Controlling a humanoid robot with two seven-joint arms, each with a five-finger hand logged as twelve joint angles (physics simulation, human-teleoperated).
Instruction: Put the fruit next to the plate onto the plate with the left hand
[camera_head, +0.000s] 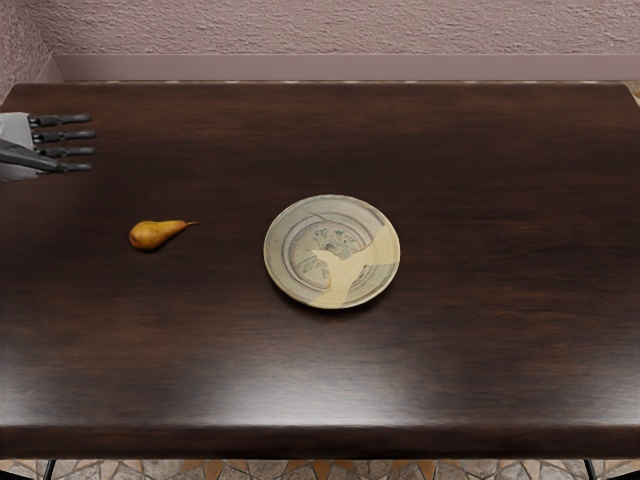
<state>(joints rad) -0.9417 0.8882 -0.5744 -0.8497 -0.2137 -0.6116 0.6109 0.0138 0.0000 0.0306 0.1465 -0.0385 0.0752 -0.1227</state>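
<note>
Dark table (480, 340) bears pear (152, 234), plate (331, 251); pinkish wall (340, 25) behind.

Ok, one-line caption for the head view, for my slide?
Left hand open at the dark table's far-left edge; pear lying left of the patterned plate, not touching it.
</note>
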